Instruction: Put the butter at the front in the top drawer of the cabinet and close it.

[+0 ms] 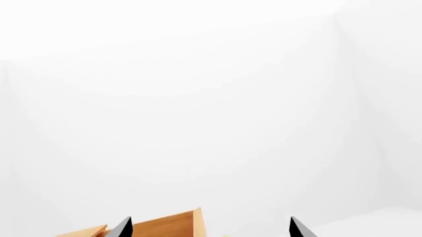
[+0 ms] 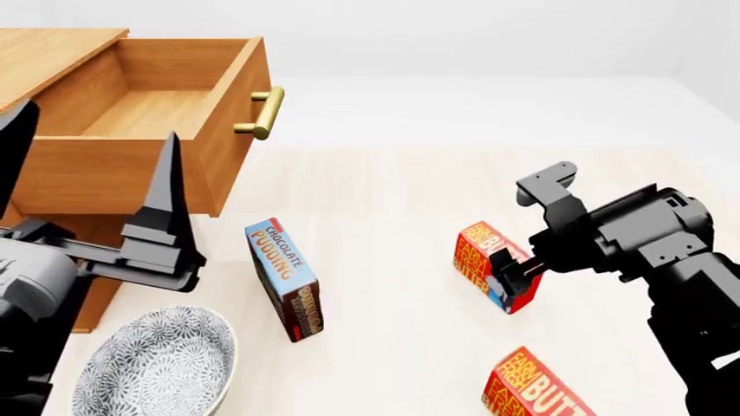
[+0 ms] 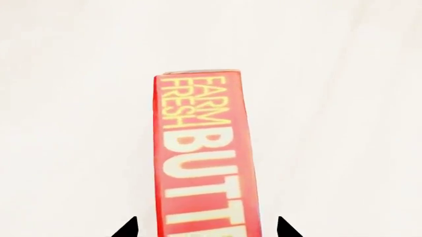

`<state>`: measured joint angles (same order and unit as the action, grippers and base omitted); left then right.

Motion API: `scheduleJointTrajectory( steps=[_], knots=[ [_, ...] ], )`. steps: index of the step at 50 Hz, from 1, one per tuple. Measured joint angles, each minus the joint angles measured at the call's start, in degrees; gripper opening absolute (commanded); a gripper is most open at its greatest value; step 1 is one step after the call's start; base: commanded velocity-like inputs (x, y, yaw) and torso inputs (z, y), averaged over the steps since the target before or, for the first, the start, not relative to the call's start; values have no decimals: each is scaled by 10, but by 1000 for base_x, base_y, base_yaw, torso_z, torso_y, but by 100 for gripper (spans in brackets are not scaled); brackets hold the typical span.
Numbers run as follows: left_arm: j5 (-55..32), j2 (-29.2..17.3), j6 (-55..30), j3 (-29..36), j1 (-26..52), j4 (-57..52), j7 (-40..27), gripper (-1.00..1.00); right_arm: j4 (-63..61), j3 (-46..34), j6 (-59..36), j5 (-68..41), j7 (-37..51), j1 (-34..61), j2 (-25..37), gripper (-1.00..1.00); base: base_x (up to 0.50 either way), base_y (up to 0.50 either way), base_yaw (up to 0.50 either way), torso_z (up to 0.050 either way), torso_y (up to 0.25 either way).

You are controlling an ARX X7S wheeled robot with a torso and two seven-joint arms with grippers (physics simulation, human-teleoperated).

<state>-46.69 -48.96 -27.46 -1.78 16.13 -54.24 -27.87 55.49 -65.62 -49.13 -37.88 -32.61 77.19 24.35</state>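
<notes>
Two butter boxes lie on the counter (image 2: 486, 130); my right claw (image 2: 509, 276) straddles the butter (image 2: 483, 260) unclosed, so next I squeeze, then lift toward the top drawer (image 2: 139, 113).

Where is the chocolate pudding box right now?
In the head view, the chocolate pudding box stands left of centre, between the patterned plate and the butter, below the open top drawer.

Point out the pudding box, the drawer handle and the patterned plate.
pudding box (image 2: 283, 279): head view, on its blue top face.
drawer handle (image 2: 265, 113): head view, middle of the brass bar.
patterned plate (image 2: 156, 368): head view, on its patterned inside.
</notes>
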Motion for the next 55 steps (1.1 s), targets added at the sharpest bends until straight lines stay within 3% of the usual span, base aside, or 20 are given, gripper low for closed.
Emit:
scheduleJointTrajectory(
  steps=[55],
  knots=[
    [1, 1, 14, 16, 0, 8, 2, 100, 47, 15, 35, -2, 4, -39, -4, 100, 0, 0, 0, 0, 0]
  ],
)
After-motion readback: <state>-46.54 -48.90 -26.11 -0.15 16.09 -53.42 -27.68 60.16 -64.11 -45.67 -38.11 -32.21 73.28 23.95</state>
